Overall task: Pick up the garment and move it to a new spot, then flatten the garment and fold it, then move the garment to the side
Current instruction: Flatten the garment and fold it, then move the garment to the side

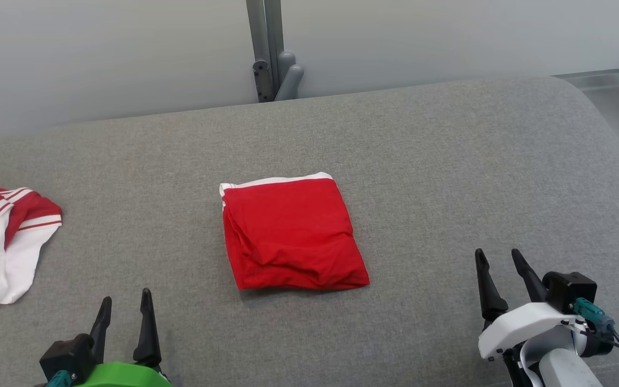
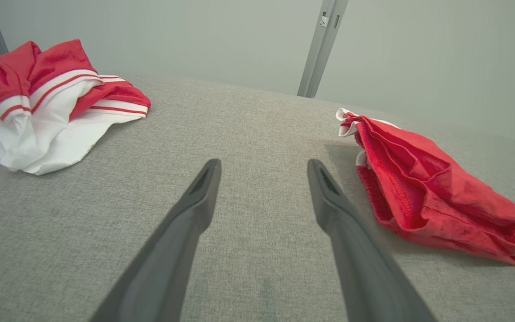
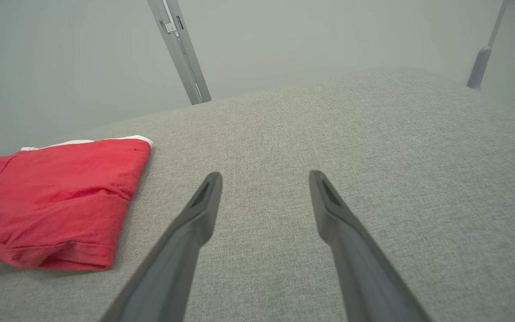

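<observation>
Left hand [image 1: 127, 294] and right hand [image 1: 498, 251] stood spread, empty; you needed even grips on the folded red garment [image 1: 290, 234] between them.

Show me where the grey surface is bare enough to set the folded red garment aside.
Widest bare stretch: the grey surface between the folded red garment and the surface's right edge, beyond the right gripper. A bare band also runs behind the garment. A narrower gap separates it from the red-and-white garment; that left end is crowded.
</observation>
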You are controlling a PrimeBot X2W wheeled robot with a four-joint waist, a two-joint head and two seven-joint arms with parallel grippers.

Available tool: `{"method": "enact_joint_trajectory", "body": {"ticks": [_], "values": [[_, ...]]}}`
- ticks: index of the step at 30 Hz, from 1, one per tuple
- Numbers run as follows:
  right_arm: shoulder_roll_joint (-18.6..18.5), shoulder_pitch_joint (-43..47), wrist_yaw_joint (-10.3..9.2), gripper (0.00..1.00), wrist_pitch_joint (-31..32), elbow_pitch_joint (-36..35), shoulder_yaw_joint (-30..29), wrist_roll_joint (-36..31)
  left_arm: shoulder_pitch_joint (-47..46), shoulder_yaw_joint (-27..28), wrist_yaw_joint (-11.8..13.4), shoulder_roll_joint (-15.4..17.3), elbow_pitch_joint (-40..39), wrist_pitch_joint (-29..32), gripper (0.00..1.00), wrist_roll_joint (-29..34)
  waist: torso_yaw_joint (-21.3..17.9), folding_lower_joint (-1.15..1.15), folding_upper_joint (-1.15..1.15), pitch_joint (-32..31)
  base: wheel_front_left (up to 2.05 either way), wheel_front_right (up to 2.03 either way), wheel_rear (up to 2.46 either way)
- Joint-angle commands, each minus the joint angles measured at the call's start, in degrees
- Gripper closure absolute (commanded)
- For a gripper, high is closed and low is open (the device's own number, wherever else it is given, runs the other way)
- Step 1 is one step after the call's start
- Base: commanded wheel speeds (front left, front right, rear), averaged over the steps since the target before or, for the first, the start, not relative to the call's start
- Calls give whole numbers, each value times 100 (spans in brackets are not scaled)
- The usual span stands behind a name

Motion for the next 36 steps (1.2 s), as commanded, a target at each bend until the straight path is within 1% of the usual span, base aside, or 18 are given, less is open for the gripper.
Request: {"method": "enact_joint_trajectory", "body": {"ticks": [1, 6, 13, 16, 20, 24, 29, 31, 34, 36], "values": [[22, 43, 0, 0, -16, -51, -12, -36, 79, 11, 34, 21, 13, -2, 0, 28, 11, 0, 0, -1, 0, 0, 0], [43, 32, 0, 0, -16, -46, 1, -61, 64, -21, 54, 21, 49, -2, 0, 49, 60, 0, 0, 10, 0, 0, 0], [57, 19, 0, 0, -16, -53, 49, -15, 35, -92, 149, 21, 45, -2, 0, 50, 147, 0, 0, 74, 0, 0, 0], [51, -140, 0, 0, -16, -65, 102, 26, -68, -203, 155, 20, 36, -2, 0, 58, 239, 0, 0, 244, 0, 0, 0], [15, -429, 0, 0, -16, 20, 351, 71, -266, -429, 205, 21, -16, -2, 0, 155, 443, 0, 0, 557, 0, 0, 0], [-1, -893, 0, 0, -17, 210, 672, 192, -445, -653, 269, 20, -27, -2, 0, 245, 691, 0, 0, 846, 0, 0, 0], [-26, -1497, 0, 0, -16, 563, 1081, 528, -642, -923, 345, 22, -17, -2, 0, 320, 1041, 0, 0, 1176, 0, 0, 0], [-37, -1608, 0, 0, -17, 654, 1190, 585, -673, -967, 357, 20, -11, -2, 0, 328, 1099, 0, 0, 1224, 0, 0, 0], [-137, -1920, -1, 0, -17, 986, 1372, 724, -761, -1089, 388, 19, 16, -2, 0, 323, 1280, 0, 0, 1342, 0, 0, 0], [-138, -2085, -1, 0, -16, 1288, 1441, 858, -801, -1168, 408, 19, 16, -2, 0, 304, 1389, 0, 0, 1401, 0, 0, 0]]}}
